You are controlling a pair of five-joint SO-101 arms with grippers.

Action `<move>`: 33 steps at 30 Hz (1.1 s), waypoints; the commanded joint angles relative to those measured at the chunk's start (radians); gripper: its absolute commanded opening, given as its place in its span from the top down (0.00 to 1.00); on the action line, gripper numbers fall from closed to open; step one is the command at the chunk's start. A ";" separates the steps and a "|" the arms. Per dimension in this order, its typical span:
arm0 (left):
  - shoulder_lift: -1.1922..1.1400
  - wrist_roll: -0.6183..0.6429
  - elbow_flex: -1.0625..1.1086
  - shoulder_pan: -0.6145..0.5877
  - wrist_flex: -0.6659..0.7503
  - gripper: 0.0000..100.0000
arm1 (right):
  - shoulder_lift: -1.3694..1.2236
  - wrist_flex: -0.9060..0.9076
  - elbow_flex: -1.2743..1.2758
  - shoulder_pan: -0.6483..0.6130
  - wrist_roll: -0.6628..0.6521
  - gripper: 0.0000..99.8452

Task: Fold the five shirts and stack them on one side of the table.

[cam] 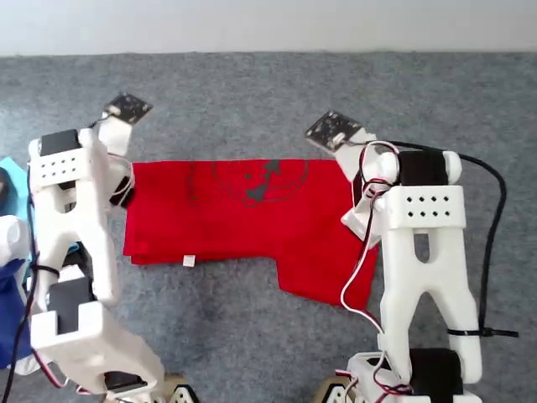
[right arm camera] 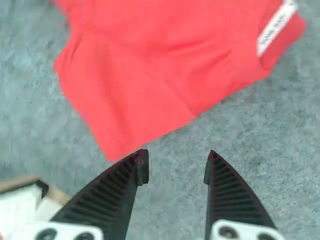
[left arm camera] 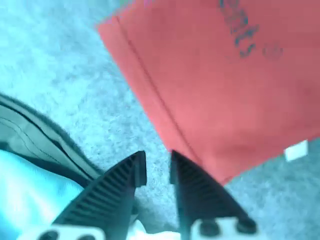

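Grey felt tabletop (cam: 252, 92), red shirt (cam: 243, 214) flat: limp, light, probably best pinched at corners; left gripper (left arm camera: 157, 167) barely parted, right gripper (right arm camera: 175, 167) half open, both empty.

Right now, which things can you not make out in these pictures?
- Print on the red shirt: too small in the high view; blurred and cut off in the left wrist view.
- blue and cyan cloth: cut by the high view's left edge, partly behind the left arm; shirt count unclear.
- Shirt's right edge: under the right arm, high view.
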State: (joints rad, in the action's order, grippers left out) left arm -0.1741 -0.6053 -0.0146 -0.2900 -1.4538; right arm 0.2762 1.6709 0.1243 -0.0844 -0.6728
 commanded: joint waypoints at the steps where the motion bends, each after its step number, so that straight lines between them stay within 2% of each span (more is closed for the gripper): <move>1: 0.112 0.025 -0.042 0.058 -0.032 0.98 | 0.035 -0.035 -0.032 -0.005 0.075 0.87; 7: 0.149 0.028 -0.021 0.118 -0.080 0.95 | 0.048 -0.015 -0.037 0.002 0.118 0.99; 10: 0.095 0.081 0.025 0.130 -0.035 0.91 | 0.085 0.036 -0.048 0.002 0.164 0.99; 16: -0.115 0.184 0.085 0.104 0.064 0.91 | 0.223 0.102 -0.048 0.013 0.169 0.99; 20: -0.253 0.183 0.082 0.083 0.034 0.98 | 0.288 0.104 -0.048 0.120 0.169 0.99; 25: -0.338 0.181 0.081 0.080 -0.008 0.98 | 0.309 0.104 -0.046 0.305 0.169 0.99; 29: -0.345 0.181 0.077 0.083 -0.015 0.98 | 0.312 0.105 -0.049 0.400 0.169 0.99; 33: -0.295 0.186 0.071 0.077 -0.031 0.98 | 0.325 0.110 -0.066 0.443 0.169 0.99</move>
State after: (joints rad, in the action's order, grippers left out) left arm -0.4979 -0.4304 0.0545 -0.2010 -1.4569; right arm 0.5646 1.7476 0.1089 0.3237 -0.5148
